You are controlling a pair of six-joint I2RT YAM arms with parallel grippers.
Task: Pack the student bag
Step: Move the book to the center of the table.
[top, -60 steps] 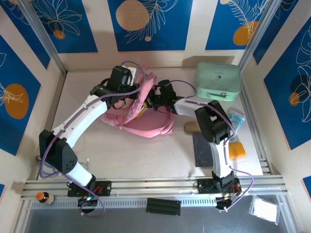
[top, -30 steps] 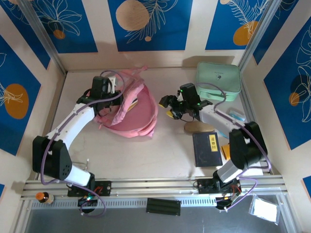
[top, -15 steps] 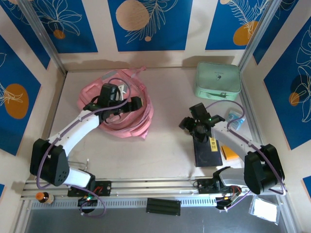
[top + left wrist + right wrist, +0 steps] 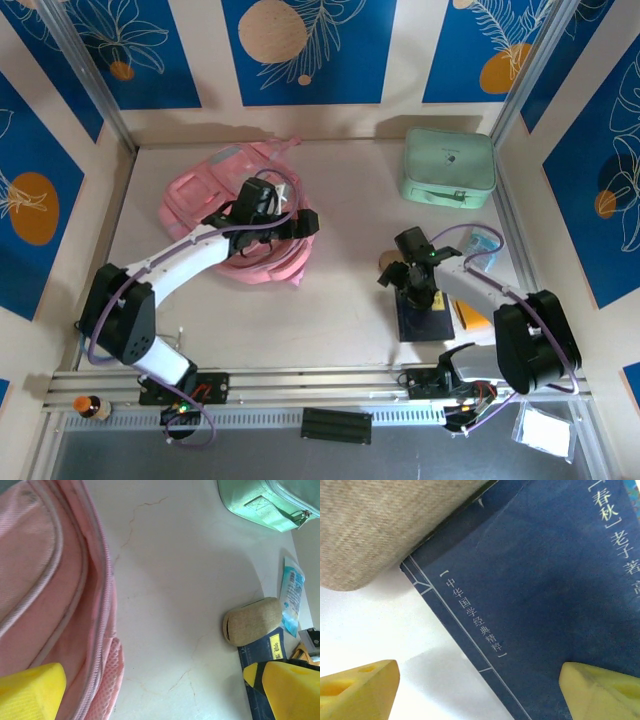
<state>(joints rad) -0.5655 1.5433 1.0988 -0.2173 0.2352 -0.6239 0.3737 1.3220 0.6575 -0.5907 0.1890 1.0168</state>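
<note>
The student bag point(image 4: 225, 205), a soft pink backpack, lies slumped on the table at the back left. Its zipped edge and mesh pocket run down the left of the left wrist view point(image 4: 55, 590). My left gripper point(image 4: 300, 225) hovers at the bag's right edge, open, with bare table between its yellow fingertips point(image 4: 30, 690). My right gripper point(image 4: 413, 290) hangs low over a dark blue book point(image 4: 428, 312), open. In its wrist view one fingertip point(image 4: 357, 690) is over the table and the other over the book's cover point(image 4: 545, 580), straddling its edge.
A beige oval case point(image 4: 390, 262) rests against the book's far corner point(image 4: 385, 525). A mint green hard case point(image 4: 450, 165) sits at the back right. A blue packet point(image 4: 486, 240) and an orange item point(image 4: 470, 312) lie right of the book. Rails edge the table.
My left gripper opened, let go of the bag and slid to its right edge; the bag sank flat. My right arm swung away from the bag and came down over the book.
</note>
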